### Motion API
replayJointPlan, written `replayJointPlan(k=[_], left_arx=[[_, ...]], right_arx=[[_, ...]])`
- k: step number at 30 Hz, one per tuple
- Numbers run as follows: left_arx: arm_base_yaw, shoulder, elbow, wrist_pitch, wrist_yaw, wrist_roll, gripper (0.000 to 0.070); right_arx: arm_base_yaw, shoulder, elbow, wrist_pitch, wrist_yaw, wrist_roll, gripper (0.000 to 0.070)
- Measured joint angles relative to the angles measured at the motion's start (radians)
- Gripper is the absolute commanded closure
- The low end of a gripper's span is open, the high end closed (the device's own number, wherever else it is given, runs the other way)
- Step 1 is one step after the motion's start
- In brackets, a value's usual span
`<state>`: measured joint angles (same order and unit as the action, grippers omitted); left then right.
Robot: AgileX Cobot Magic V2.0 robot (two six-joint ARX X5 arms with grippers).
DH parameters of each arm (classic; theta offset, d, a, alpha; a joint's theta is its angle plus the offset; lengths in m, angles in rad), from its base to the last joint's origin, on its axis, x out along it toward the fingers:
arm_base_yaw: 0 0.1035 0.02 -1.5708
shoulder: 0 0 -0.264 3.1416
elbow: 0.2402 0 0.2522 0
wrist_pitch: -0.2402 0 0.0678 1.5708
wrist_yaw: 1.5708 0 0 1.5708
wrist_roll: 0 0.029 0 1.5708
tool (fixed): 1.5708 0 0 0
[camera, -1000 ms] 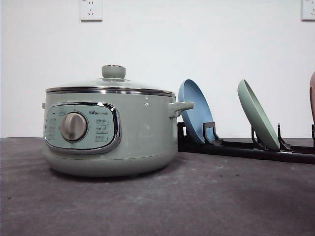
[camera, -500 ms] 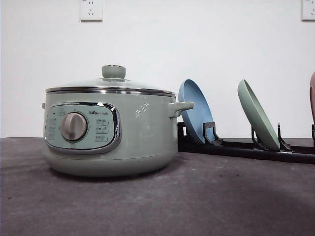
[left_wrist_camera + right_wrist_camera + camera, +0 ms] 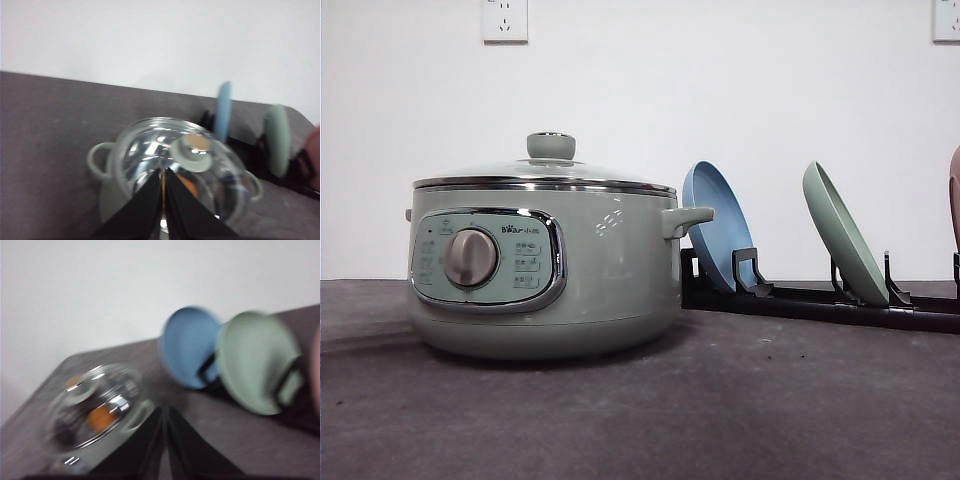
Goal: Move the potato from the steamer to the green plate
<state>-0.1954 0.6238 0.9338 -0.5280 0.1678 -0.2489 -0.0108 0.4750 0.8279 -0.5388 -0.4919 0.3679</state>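
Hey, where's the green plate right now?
In the front view the green plate stands on edge in the black dish rack at the right rear of the table, to the right of the blue plate and beyond the steamer.

- Pale sage-green steamer point(image 3: 545, 270), chrome-trimmed panel, silver dial point(image 3: 471, 257).
- Orange potato point(image 3: 101, 417) under clear glass lid point(image 3: 165, 150).
- Blue plate point(image 3: 715, 225) and mint-green plate point(image 3: 842, 235) in black rack point(image 3: 820, 300).
- Dark grey table point(image 3: 720, 410), white wall point(image 3: 720, 90).
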Motion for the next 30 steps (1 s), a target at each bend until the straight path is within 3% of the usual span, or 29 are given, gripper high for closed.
replayJointPlan(k=[6, 13, 18, 20, 21, 23, 25, 27, 28, 30], left_arx=[[-0.078, 0.113, 0.134, -0.087, 0.112, 0.044, 0.0698], [-0.152, 0.227, 0.195, -0.18, 0.225, 0.134, 0.0698], [-0.176, 0.223, 0.198, -0.179, 0.233, 0.155, 0.0697], [-0.176, 0.221, 0.199, -0.179, 0.233, 0.156, 0.0664], [-0.176, 0.221, 0.2, -0.179, 0.233, 0.156, 0.0627], [-0.176, 0.221, 0.201, -0.179, 0.233, 0.156, 0.0527], [-0.176, 0.221, 0.201, -0.179, 0.233, 0.156, 0.0392], [-0.176, 0.221, 0.201, -0.179, 0.233, 0.157, 0.0244], [-0.176, 0.221, 0.201, -0.179, 0.233, 0.157, 0.0163], [-0.176, 0.221, 0.201, -0.179, 0.233, 0.158, 0.0065]], right_arx=[[0.036, 0.103, 0.14, -0.124, -0.132, -0.083, 0.0695], [0.134, 0.169, 0.226, -0.21, -0.132, -0.238, 0.0695], [0.183, 0.174, 0.226, -0.223, -0.132, -0.298, 0.0694], [0.187, 0.173, 0.226, -0.234, -0.133, -0.309, 0.0679], [0.188, 0.173, 0.226, -0.239, -0.133, -0.311, 0.0641], [0.188, 0.173, 0.226, -0.244, -0.127, -0.312, 0.0479], [0.188, 0.173, 0.226, -0.248, -0.103, -0.31, 0.0251], [0.188, 0.173, 0.226, -0.25, -0.085, -0.307, 0.0093], [0.188, 0.173, 0.226, -0.25, -0.08, -0.307, 0.0045], [0.188, 0.173, 0.226, -0.25, -0.079, -0.303, 0.003]])
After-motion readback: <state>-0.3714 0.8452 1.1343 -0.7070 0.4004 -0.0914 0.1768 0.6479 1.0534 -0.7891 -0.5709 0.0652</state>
